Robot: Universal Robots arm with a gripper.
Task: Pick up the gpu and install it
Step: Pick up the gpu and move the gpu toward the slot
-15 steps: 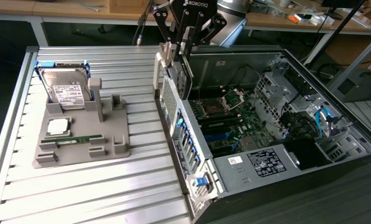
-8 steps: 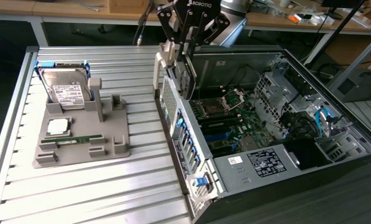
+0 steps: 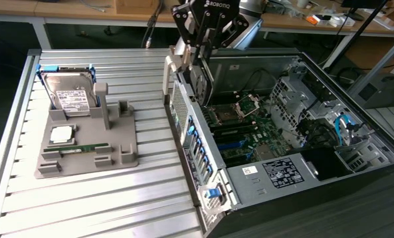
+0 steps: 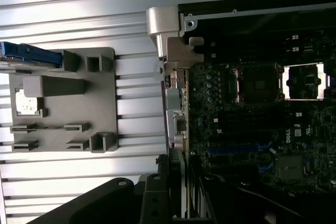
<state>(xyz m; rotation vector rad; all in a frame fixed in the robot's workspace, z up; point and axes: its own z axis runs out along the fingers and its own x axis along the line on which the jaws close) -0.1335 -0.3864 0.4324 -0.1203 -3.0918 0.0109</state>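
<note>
Exterior view: the claw (image 3: 198, 49) is clamped partway closed on the gpu (image 3: 201, 84), held upright over the rear edge of the computer case (image 3: 179, 105). Wrist view: the card hangs edge-on beside the motherboard (image 4: 247, 129). Probably light, stiff and fragile; best gripped by its top edge

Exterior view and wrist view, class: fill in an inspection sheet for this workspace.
Surface: silver slatted metal table, open dark metal computer case lying on it.
Job's things: thin flat gpu card with metal end bracket, held upright beside the case's rear panel.
Clutter: grey moulded tray with silver hard drive, green memory stick, square silver chip.
Gripper: black two-finger gripper shut on the gpu card.
Cables: black cables and blue cables inside the case.
Surroundings: wooden bench behind.
</note>
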